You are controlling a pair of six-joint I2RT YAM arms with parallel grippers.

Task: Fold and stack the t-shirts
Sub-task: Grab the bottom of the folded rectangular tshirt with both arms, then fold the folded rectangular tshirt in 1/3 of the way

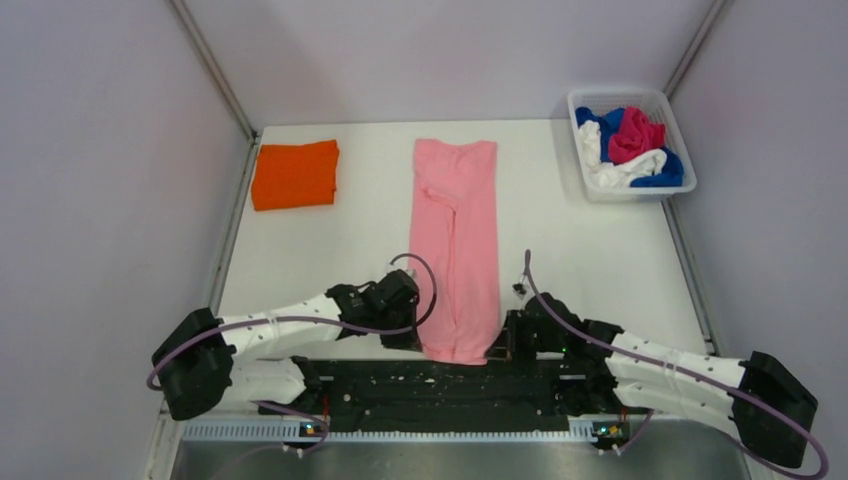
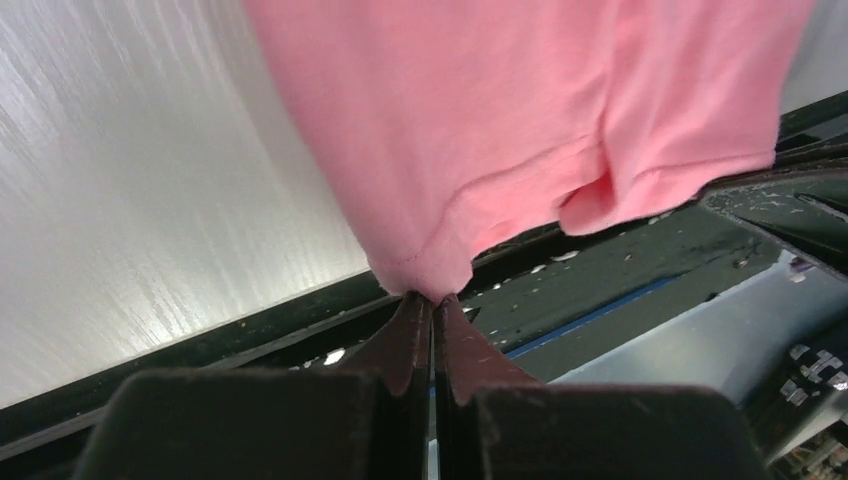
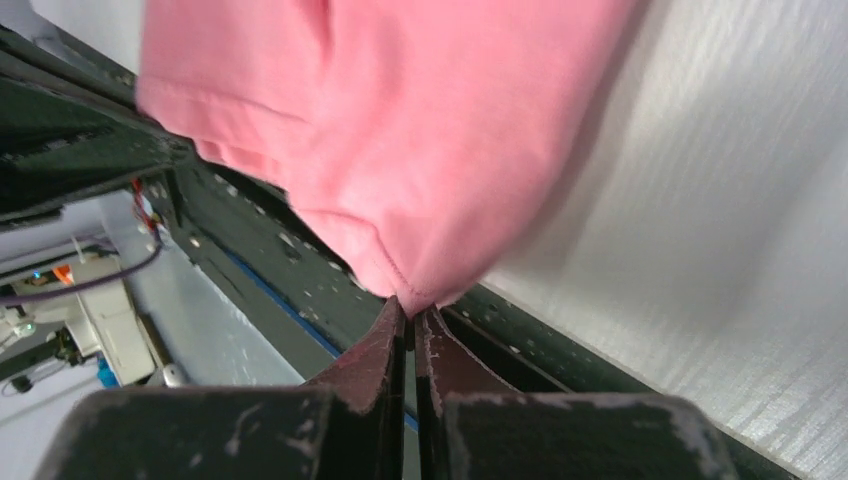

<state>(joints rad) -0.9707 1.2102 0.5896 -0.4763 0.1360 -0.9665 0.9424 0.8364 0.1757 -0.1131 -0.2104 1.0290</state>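
The left hand (image 2: 432, 300) is clenched on the near left corner of the pink t-shirt (image 1: 458, 235), and the right hand (image 3: 410, 310) pinches its near right corner. From both hands the shirt, a narrow strip, runs lengthwise straight away across the bench (image 1: 340, 260). The fold likely calls for carrying the near hem toward the far end, both hands together. The orange t-shirt (image 1: 295, 173) lies folded, well apart at far left.

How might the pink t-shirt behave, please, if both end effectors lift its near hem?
Probably floppy: the pink t-shirt puckers where the left end effector and right end effector pinch it. Likely sags between them, since the hem droops.
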